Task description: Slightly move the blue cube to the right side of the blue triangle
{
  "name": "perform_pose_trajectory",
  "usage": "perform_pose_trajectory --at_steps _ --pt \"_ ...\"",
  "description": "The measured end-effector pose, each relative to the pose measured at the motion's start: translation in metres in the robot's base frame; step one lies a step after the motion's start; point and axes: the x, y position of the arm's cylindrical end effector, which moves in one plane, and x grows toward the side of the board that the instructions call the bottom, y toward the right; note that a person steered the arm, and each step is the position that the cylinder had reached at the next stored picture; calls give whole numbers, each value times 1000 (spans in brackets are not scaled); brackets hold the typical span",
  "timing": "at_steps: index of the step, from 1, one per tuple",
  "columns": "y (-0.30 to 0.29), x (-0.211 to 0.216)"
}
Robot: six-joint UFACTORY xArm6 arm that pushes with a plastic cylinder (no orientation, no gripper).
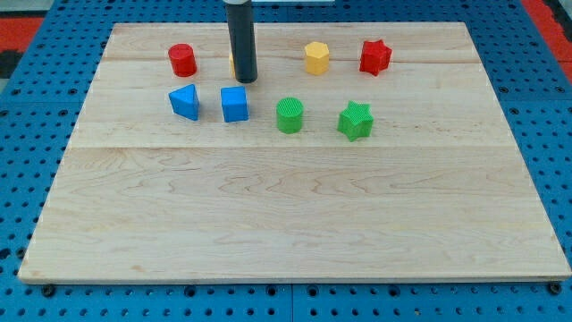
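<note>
Here's the pale wooden surface [295, 215], three planks with the seams running across, sitting on a blue pegboard [545, 107] dotted with holes, and a strip of red shows at the view's top corners. The dark rod drops in from the top, and its tip [246, 80] is just behind the blue cube [234, 104], close but apart from it. There's no hand on this arm, only the rod, so nothing is grasped. The blue cube sits just to the right of the blue triangle [184, 101], a small gap between them. To the view's right in that same row come the green cylinder [290, 115] and the green star [355, 121]. The back row has the red cylinder [182, 60] at left, a sliver of something yellow hidden behind the rod, then the yellow hexagon [316, 57] and the red star [375, 56].
</note>
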Motion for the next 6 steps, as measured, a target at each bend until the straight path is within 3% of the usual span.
perform_pose_trajectory --at_steps 2,4,6 --pt "-2 -16" --pt "-9 24" --pt "-25 34"
